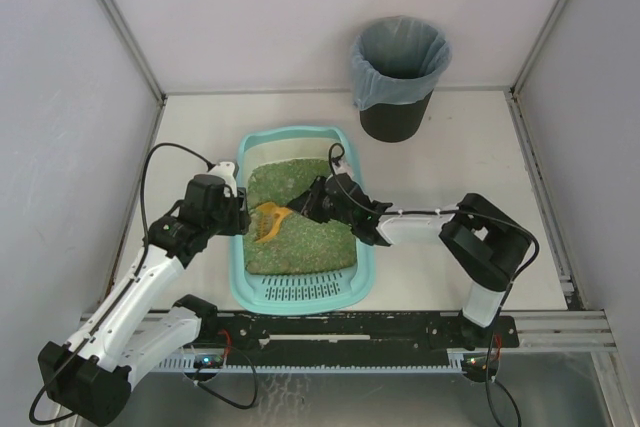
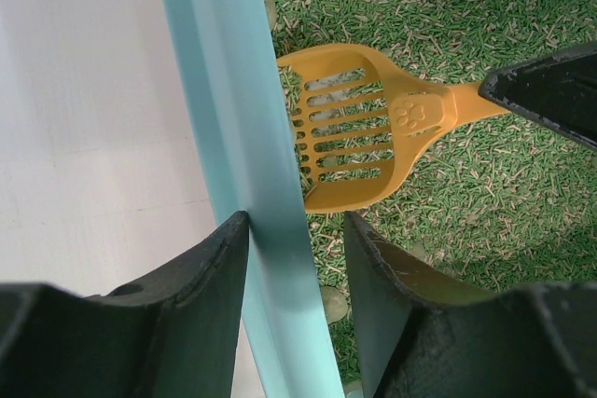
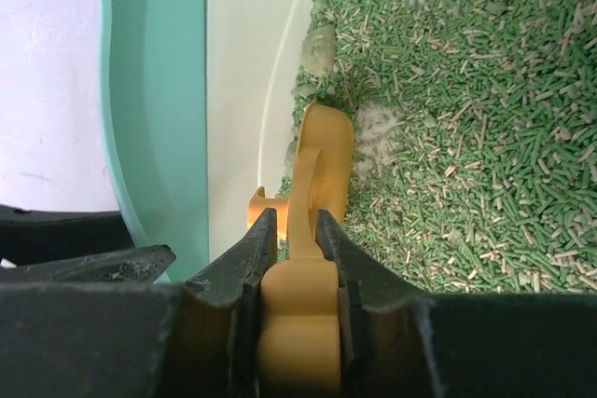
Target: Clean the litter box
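The light-teal litter box (image 1: 252, 292) lies mid-table, filled with green litter (image 1: 310, 237). My left gripper (image 1: 240, 215) straddles its left rim (image 2: 233, 137); in the left wrist view the gripper (image 2: 297, 221) is about half open around that rim, the outer finger pressed against it. My right gripper (image 1: 305, 205) reaches in from the right and is shut on the handle of the orange slotted scoop (image 1: 268, 221). The scoop head (image 2: 350, 132) rests on the litter close to the left wall. In the right wrist view the gripper (image 3: 297, 216) clamps the orange handle (image 3: 322, 151).
A black round bin (image 1: 398, 72) with a grey-blue bag stands at the back right. Grey-green clumps lie by the box's inner wall (image 3: 319, 48) and near my left fingers (image 2: 333, 303). The box's slotted grate (image 1: 300, 293) faces the arm bases.
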Controlling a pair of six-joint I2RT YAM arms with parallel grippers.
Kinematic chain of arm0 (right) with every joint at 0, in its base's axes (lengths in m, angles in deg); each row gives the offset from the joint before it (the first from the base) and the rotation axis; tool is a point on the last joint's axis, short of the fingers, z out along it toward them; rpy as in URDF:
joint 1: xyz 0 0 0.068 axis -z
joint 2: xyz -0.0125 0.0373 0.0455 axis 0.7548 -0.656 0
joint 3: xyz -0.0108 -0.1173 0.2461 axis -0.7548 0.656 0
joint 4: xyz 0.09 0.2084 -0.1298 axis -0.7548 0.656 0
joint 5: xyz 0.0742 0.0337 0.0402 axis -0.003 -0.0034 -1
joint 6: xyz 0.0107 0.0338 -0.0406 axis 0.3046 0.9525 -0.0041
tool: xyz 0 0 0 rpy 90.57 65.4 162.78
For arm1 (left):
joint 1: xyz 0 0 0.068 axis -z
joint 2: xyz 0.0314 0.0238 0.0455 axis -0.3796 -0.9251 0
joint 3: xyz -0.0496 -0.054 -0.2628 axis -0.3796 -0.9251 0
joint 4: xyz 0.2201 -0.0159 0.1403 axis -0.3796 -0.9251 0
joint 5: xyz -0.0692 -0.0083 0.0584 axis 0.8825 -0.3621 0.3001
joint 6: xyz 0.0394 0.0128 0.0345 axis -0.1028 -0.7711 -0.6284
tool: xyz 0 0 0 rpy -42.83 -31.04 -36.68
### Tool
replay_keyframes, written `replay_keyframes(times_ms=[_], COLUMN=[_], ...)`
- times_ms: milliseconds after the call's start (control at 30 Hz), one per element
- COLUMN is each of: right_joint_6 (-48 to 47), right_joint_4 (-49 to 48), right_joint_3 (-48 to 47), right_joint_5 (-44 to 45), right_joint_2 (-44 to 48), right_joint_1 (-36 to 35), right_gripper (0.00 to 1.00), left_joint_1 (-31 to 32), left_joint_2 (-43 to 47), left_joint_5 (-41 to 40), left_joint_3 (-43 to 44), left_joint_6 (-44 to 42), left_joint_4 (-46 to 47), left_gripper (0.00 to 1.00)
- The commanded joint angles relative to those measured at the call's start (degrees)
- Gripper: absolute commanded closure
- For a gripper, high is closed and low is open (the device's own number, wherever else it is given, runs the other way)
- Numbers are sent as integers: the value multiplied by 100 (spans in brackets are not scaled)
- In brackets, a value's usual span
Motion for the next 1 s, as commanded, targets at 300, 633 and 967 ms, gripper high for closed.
replay_keyframes(times_ms=[300, 633, 967], right_joint_6=[459, 515, 477], right_joint_4=[-1420, -1045, -824], right_joint_3=[717, 918, 1017], right_joint_5=[279, 632, 872], right_joint_2=[521, 912, 1211], right_joint_1=[-113, -101, -92], right_gripper=[100, 100, 100], left_joint_1=[22, 21, 22], left_joint_2=[22, 25, 38], left_joint_5=[141, 141, 142], left_joint_3=[-28, -25, -25], left_joint_6=[-30, -26, -35], left_joint_4=[149, 149, 151], left_gripper=[51, 51, 51])
